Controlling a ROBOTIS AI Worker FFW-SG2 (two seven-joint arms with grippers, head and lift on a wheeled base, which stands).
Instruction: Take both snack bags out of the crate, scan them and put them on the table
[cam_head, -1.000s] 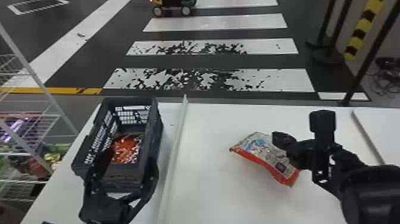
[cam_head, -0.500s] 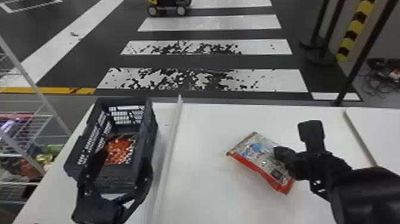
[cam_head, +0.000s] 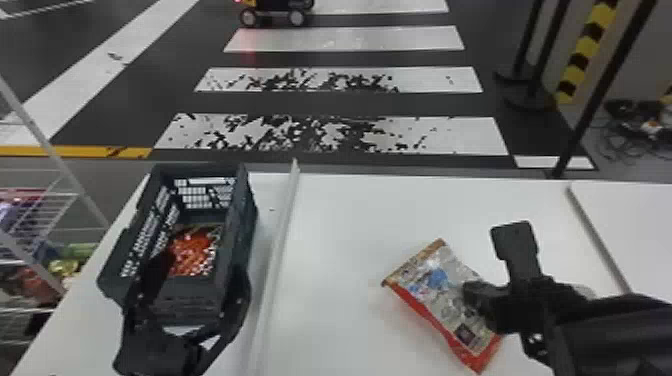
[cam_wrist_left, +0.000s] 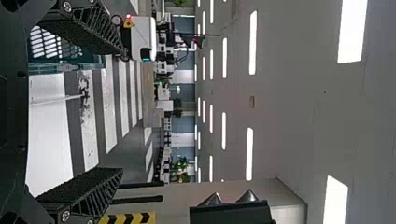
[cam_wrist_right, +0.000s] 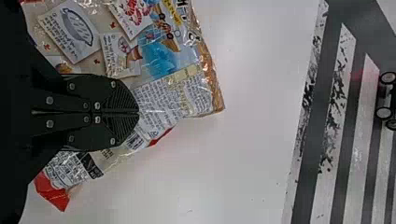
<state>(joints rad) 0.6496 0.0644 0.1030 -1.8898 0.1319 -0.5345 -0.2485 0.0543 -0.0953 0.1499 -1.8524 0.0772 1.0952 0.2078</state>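
Observation:
My left gripper (cam_head: 202, 272) stands open at the near end of the dark crate (cam_head: 242, 220); in the left wrist view the left gripper (cam_wrist_left: 121, 111) has nothing between its widely parted fingers. Inside the crate lies a red-orange snack bag (cam_head: 192, 252). Right of the divider, the right gripper (cam_head: 472, 297) is shut on the other snack bag (cam_head: 432, 285), which hangs tilted over the white table (cam_head: 340, 240). In the right wrist view the right gripper (cam_wrist_right: 138, 112) has its fingers together against the bag's printed face (cam_wrist_right: 163, 100); the pinched part is hidden behind them.
A raised white divider strip (cam_head: 280, 250) runs front to back beside the crate. Another strip (cam_head: 597, 237) lies at the right. A wire rack (cam_head: 40, 215) with packages stands left of the table.
The right gripper and its bag have moved nearer to the robot, and the bag has turned to show more of its printed face. The left gripper stays by the crate while the view shifts slightly.

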